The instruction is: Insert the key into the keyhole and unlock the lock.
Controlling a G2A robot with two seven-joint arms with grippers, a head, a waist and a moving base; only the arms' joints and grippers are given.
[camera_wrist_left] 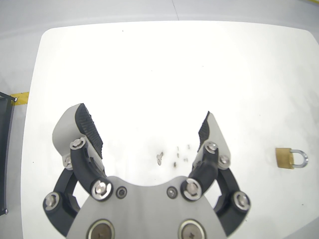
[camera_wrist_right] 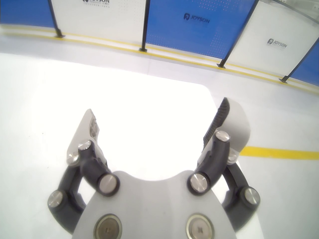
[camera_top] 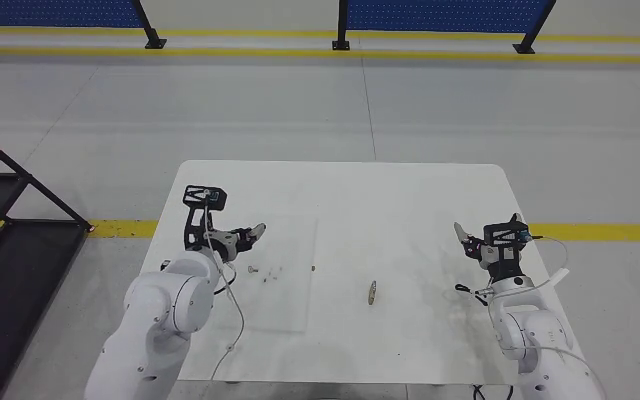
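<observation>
Both left claw (camera_wrist_left: 145, 111) and right claw (camera_wrist_right: 157, 106) were held released, empty — key (camera_wrist_left: 160, 158) lying by the left one, lock (camera_wrist_left: 290, 158) well apart on the counter (camera_wrist_left: 149, 63); a flat key could be nudged aside.

White table (camera_top: 420, 195) on a pale grey floor (camera_top: 300, 110); beyond the table a yellow line (camera_top: 250, 52) runs before blue fence panels (camera_top: 440, 12); beside the table, a black frame (camera_top: 45, 195)

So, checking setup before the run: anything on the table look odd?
A few tiny loose bits lie scattered beside the key, too small to identify. The padlock stands upright, with nothing odd about it.
</observation>
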